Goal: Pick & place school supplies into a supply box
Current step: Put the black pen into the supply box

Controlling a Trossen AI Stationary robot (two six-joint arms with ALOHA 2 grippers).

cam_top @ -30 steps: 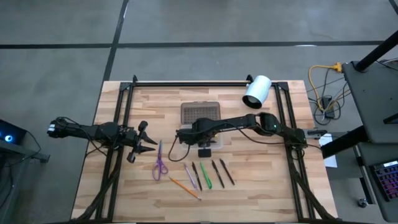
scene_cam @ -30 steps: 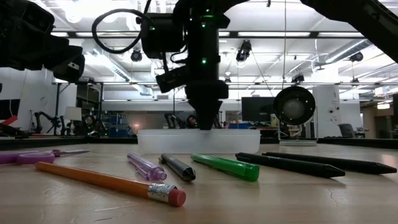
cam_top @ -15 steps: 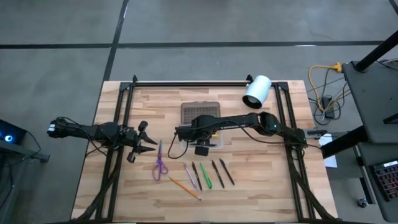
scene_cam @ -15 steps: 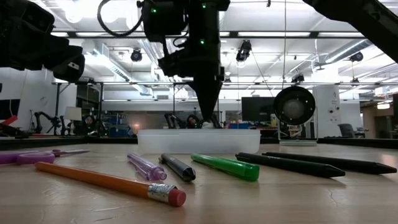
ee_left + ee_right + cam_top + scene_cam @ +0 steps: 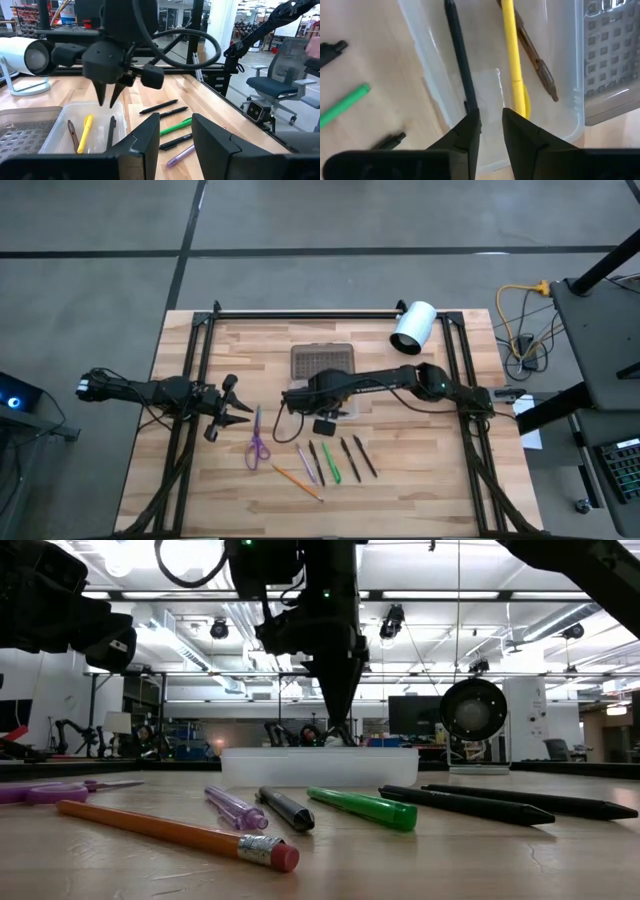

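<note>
The right tool (image 5: 322, 409) hung narrowly parted and empty over the box (image 5: 330, 402), while the remaining pens (image 5: 338, 460) (long axes near twelve-to-six) lay at its six o'clock, nearer than the left tool (image 5: 240, 412), which gaped empty.

Overhead and table-level cameras share the supply box (image 5: 322, 387).

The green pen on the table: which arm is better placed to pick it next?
The right. Its gripper hangs empty over the clear supply box, just beside the green pen. The left gripper waits farther off, beyond the purple scissors.
</note>
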